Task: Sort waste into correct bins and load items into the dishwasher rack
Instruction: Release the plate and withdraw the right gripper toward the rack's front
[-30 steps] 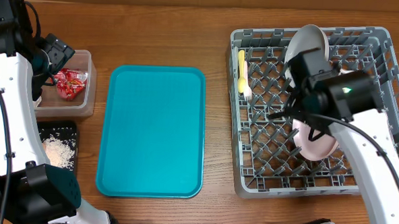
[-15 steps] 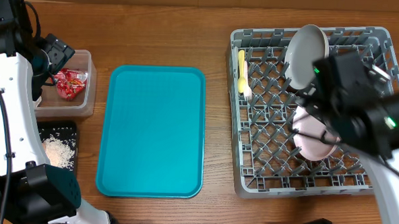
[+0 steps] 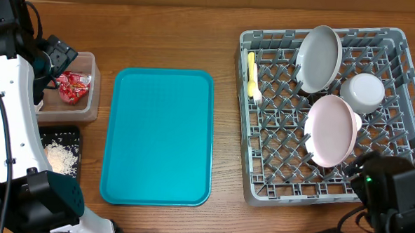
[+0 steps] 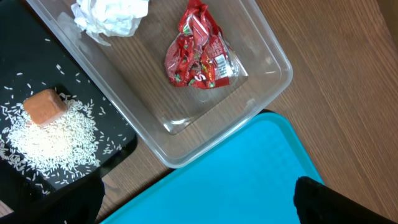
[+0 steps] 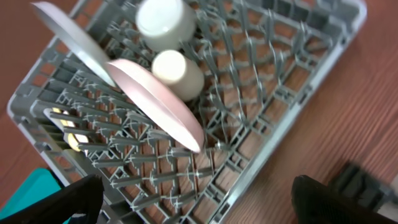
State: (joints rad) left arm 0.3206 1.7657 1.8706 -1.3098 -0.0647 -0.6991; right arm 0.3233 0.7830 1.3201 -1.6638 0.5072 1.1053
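My left claw [image 4: 199, 202] hung spread wide by the clear tub [image 4: 270, 74], which held a napkin [image 4: 112, 14] and a red wrapper [image 4: 198, 56]. Rice [image 4: 53, 140] lay in the black tray [image 4: 25, 74] beside it. My right claw [image 5: 199, 202], equally spread and empty, hovered near the rack [image 3: 295, 196], which held a spoon [image 3: 251, 73], plates [image 3: 319, 57] and a bowl [image 3: 363, 92].

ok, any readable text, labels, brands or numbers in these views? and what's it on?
Red snack wrappers in the clear tub: a white printed panel and small lettering, too small and crumpled to read.
Teal tray, dishwasher rack, black tray: no text visible.
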